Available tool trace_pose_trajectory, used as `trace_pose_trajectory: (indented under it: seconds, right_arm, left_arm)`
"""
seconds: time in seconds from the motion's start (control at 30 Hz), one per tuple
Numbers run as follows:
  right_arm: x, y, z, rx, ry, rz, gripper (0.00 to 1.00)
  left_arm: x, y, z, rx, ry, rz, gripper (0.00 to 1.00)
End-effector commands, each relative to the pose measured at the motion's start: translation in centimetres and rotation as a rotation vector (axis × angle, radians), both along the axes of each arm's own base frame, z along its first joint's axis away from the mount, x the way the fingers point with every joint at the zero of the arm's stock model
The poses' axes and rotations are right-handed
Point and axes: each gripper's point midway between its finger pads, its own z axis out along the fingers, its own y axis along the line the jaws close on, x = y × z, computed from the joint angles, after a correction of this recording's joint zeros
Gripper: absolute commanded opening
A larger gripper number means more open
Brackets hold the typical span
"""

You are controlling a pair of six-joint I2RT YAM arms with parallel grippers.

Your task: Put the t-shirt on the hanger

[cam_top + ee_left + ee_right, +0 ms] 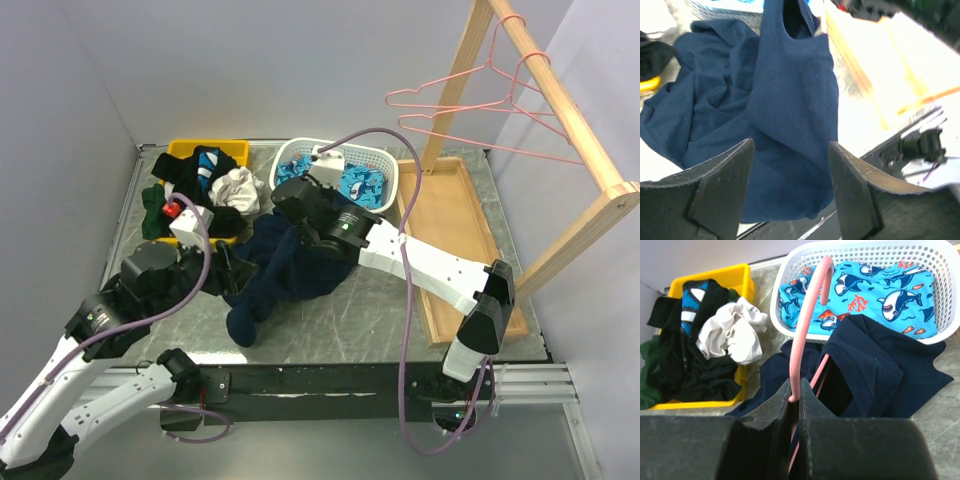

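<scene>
Right gripper (pixel 795 392) clamped tight on pink wire hanger (pixel 806 315), whose lower part sits inside navy t-shirt (pixel 875 370) collar. Shirt hanging from hanger by white basket (pixel 945 305). Left gripper (pixel 790 147) jaws apart, empty, over shirt.

Looked like a robotics lab cell, not a home. Was boxed in by plain white panels (pixel 300 60) at the left, back and right. Had two white-and-black arms, left (pixel 80 380) and right (pixel 430 265), bolted to an aluminium rail (pixel 540 380) at the near edge of a grey marbled surface (pixel 340 320) (purple cables (pixel 405 330) looping loose). Was dressed with staged laundry props: a yellow bin (pixel 185 148), a white basket (pixel 385 170), a bare wooden rack (pixel 565 110) carrying pink wire hangers (pixel 462 103).
</scene>
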Motion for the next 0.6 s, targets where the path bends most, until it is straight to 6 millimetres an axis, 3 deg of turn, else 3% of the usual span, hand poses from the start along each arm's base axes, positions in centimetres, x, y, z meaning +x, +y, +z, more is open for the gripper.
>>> trace_pose_trajectory:
  seconds: [0.0,0.1,0.23,0.27,0.33,0.43,0.57]
  right_arm:
    - [0.5,0.6,1.9,0.04,-0.018,0.0,0.0]
    - [0.6,0.9,1.9,0.037,-0.014,0.002,0.0]
    - [0.7,0.8,1.9,0.028,-0.013,-0.008,0.0]
    - [0.7,0.8,1.8,0.023,-0.01,-0.008,0.0]
    - [0.7,0.7,2.0,0.026,-0.012,-0.012,0.0]
    - [0.6,0.8,2.1,0.026,-0.01,-0.004,0.0]
    - [0.4,0.9,1.9,0.023,0.005,0.007,0.0]
  left_arm:
    - [-0.4,-1.8,0.1,0.02,-0.039,-0.131,0.69]
    - [-0.7,-2.7,0.1,0.038,-0.046,-0.189,0.72]
    - [-0.6,-4.1,-1.3,0.095,-0.015,-0.213,0.72]
    - [-1.6,-5.1,-1.6,0.098,0.0,-0.26,0.72]
    - [-0.5,-4.9,-2.8,0.171,0.007,-0.185,0.71]
    - [0.0,-5.2,-3.8,0.233,0.009,-0.134,0.65]
    - [1.7,-4.5,-4.9,0.28,0.008,-0.01,0.44]
